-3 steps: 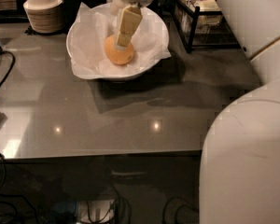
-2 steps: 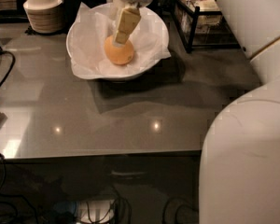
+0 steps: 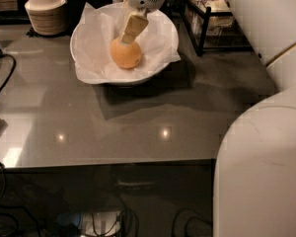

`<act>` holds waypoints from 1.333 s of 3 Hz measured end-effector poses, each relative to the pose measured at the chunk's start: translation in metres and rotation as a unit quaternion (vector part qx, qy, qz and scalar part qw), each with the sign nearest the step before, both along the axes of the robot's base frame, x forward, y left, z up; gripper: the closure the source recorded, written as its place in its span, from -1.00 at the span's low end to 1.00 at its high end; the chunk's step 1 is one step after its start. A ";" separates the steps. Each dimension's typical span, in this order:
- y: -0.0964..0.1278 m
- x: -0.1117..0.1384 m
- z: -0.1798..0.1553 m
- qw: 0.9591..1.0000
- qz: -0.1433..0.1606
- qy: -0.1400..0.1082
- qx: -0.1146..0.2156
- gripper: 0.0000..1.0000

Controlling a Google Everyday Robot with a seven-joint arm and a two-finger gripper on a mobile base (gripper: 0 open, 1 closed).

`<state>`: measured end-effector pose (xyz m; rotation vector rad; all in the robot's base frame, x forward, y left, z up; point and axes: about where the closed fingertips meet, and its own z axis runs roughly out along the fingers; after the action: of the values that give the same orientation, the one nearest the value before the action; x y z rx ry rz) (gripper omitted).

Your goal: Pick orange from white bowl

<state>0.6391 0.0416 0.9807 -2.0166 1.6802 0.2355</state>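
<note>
Grey table (image 3: pixel 138 127), white bowl (image 3: pixel 170 28): hand (image 3: pixel 127 37) on orange (image 3: pixel 126 56)

orange (image 3: pixel 126 54): one
white bowl (image 3: pixel 170 29): one
pincer (image 3: pixel 128 38): one, at the orange's top, inside the white bowl
beige bowl stack (image 3: pixel 45 15): one
table (image 3: pixel 113 127): one

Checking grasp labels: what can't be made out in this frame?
Camera view only.
The pincer, over the orange in the bowl: grip unclear, it hides the orange's top.
Right of table: hidden by robot's body.
Contents of rack: blurred, cut by top edge.
</note>
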 end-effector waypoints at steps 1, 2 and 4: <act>0.003 0.024 -0.010 1.000 0.003 -0.024 0.014 0.14; 0.009 0.047 -0.015 0.998 0.013 -0.049 0.025 -0.32; 0.023 0.066 -0.020 0.997 0.034 -0.065 0.026 -0.96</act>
<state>0.7049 0.0646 0.9604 -2.0062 1.5132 0.1657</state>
